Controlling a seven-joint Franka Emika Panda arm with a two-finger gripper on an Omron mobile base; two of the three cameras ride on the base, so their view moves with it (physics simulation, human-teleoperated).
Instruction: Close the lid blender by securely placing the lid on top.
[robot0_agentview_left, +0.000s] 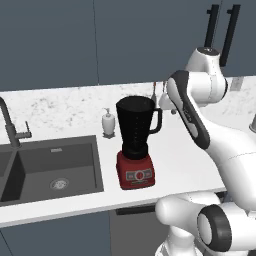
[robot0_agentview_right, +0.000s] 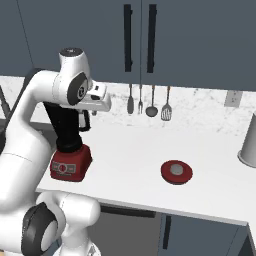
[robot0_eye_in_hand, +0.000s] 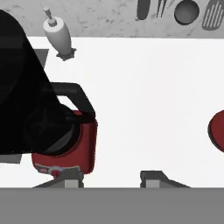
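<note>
Standing open-mouthed on the counter (robot0_agentview_left: 190, 165) in left base view, blender (robot0_agentview_left: 135, 142) sits just right of the sink (robot0_agentview_left: 50, 167), soap dispenser (robot0_agentview_left: 108, 122) behind. Right base view: lid (robot0_agentview_right: 176, 172) flat, well right of blender. Hand view: gripper (robot0_eye_in_hand: 111, 179) fingers spread, nothing between, hovering beside blender.

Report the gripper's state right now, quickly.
Gripper: open, holding nothing; its fingertips stand apart above the counter, with the lid lying off to the side.

Flat, even rendered light with soft faint shadows, sharp throughout, no glare.
</note>
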